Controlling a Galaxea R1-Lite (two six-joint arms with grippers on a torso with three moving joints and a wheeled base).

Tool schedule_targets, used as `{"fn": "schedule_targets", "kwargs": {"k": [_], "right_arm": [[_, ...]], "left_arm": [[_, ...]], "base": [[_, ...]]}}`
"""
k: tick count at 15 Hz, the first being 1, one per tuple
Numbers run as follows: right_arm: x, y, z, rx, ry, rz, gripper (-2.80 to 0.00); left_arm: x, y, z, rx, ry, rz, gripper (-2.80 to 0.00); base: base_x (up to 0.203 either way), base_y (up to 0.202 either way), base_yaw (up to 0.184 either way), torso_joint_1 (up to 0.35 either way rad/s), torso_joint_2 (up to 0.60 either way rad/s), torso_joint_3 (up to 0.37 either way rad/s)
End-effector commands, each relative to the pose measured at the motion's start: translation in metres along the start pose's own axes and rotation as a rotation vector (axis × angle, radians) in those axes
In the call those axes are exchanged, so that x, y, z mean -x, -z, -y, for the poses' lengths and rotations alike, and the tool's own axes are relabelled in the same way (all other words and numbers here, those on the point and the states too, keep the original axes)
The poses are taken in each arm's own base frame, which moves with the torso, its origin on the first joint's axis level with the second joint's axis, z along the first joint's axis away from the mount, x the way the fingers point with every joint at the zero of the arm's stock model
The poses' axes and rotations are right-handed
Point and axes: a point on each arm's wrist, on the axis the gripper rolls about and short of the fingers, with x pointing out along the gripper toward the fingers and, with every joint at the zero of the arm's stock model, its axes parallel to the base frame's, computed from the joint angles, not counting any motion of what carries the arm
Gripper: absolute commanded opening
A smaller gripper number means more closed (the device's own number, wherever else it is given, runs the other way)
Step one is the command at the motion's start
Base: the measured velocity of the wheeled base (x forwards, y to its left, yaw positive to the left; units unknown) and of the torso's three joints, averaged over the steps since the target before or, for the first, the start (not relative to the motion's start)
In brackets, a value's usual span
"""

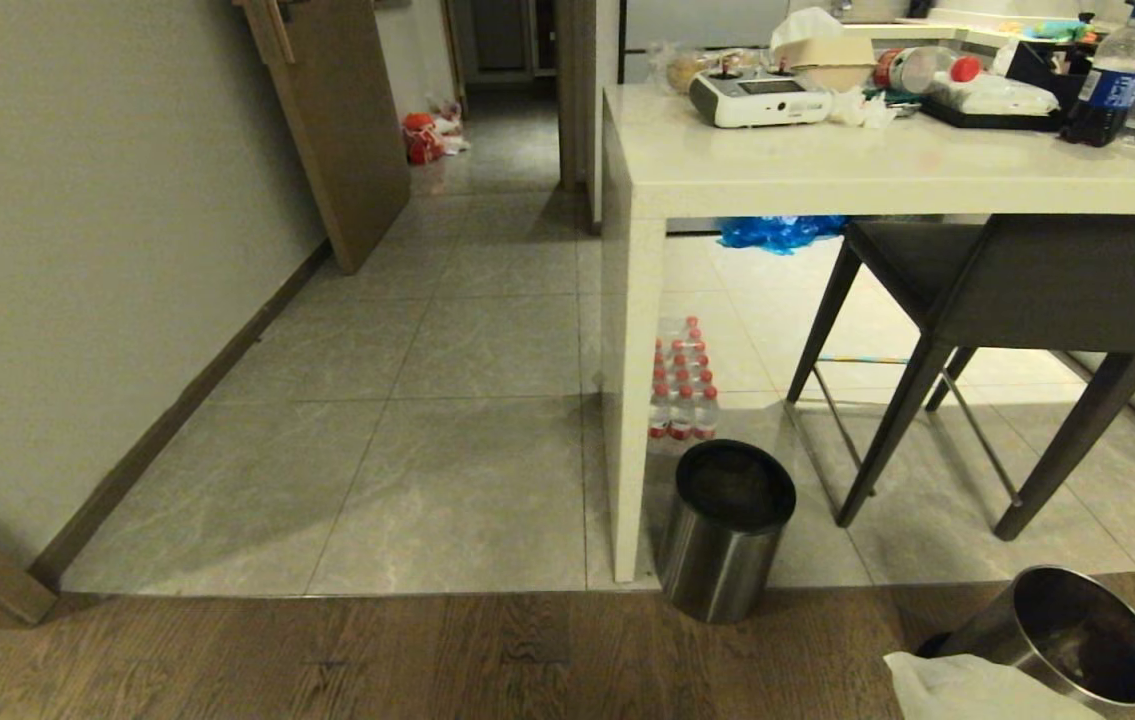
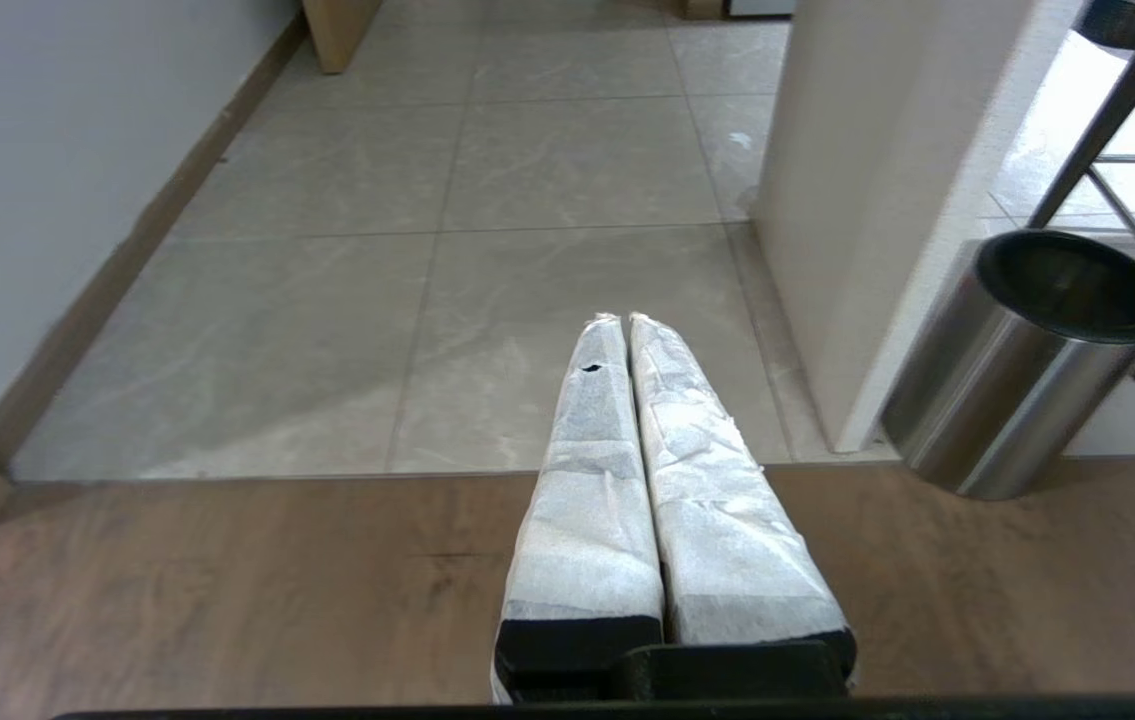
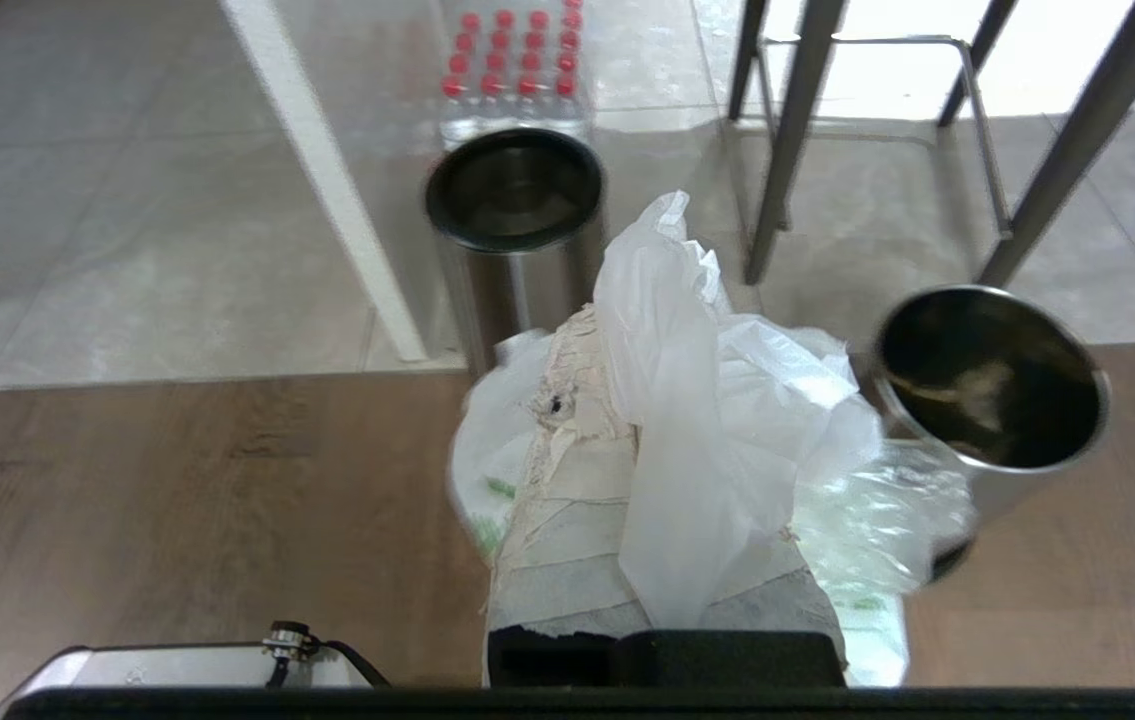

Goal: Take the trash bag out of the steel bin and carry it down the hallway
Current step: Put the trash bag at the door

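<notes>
Head view: two brushed-steel bins on the floor. One stands upright at the foot of the white table leg (image 1: 627,400), on the seam between tile and wood floor. The other steel bin (image 1: 1067,640), nearest the robot's right side, is tilted, its mouth open and showing no liner. A corner of the trash bag (image 1: 977,690) shows just beside it at the frame's lower edge. The hallway (image 1: 487,250) runs off past a brown door toward a red bag on the floor at its far end. Neither arm shows here.

Left wrist view: left gripper (image 2: 624,322) hangs over the wood floor, padded fingers pressed together, nothing between them. Parked, by the look of it.

Right wrist view: right gripper (image 3: 627,330) is clamped on the trash bag (image 3: 727,440); thin white plastic with green print bunches up over and around the wrapped fingers. The bag is out of the tilted steel bin (image 3: 992,390), hanging just beside it; whether it touches the rim I cannot tell. The upright bin (image 3: 515,200) stands further off, beside a pack of red-capped water bottles (image 3: 512,70).

Judgement: removal looks done. Left to do: the whole carry, since the robot sits at the wood-floor edge with the passage ahead.
</notes>
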Motion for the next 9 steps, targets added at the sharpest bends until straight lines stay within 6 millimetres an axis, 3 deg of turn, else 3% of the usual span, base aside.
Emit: {"fn": "schedule_targets", "kwargs": {"k": [1,9], "right_arm": [[-0.0001,0.0,0.0,0.0,0.001,-0.003,-2.8],[-0.0001,0.0,0.0,0.0,0.001,-0.003,-2.8]], "left_arm": [[-0.0001,-0.0001,0.0,0.0,-0.001,-0.001,-2.8],[-0.0001,0.0001,0.0,0.0,-0.002,-0.001,-2.8]], "base": [[0.0,0.187,0.0,0.002,0.0,0.007],[0.0,0.192,0.0,0.003,0.0,0.0]]}}
